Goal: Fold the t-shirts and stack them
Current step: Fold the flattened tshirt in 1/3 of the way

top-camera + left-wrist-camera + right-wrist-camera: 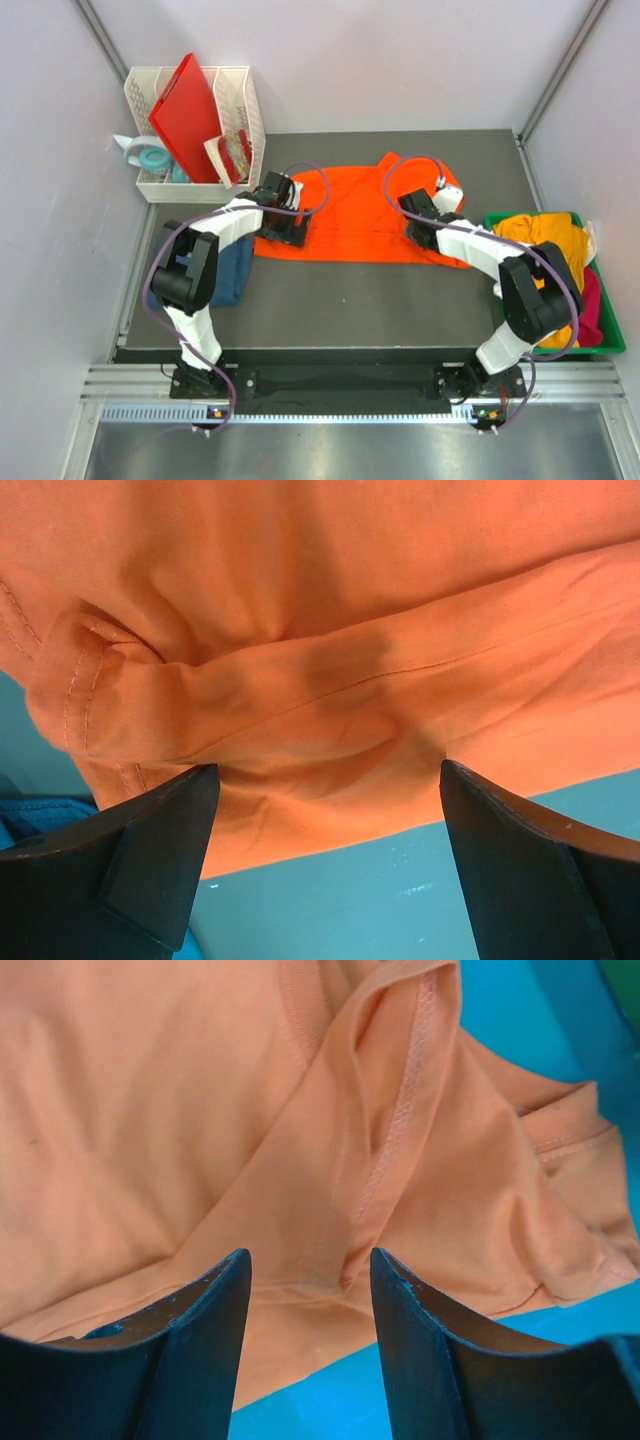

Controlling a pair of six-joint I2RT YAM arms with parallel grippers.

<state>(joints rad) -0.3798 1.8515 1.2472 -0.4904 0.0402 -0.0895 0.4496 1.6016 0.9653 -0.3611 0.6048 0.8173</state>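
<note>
Dark tabletop (350, 300) carries a bright orange cloth t-shirt (360, 215), ends hidden under my left gripper (327, 770), spread wide, and right gripper (310, 1255), half-spread.

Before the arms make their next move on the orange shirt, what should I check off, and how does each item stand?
1. Left tool open over the orange t-shirt's left edge: ok.
2. Right tool open, astride a sleeve seam ridge: ok.
3. Either tool gripping cloth: not ok.
4. Orange t-shirt lying flat: not ok, bunched at the right sleeve.
5. Dark blue t-shirt clear of the orange one: cannot tell.
</note>
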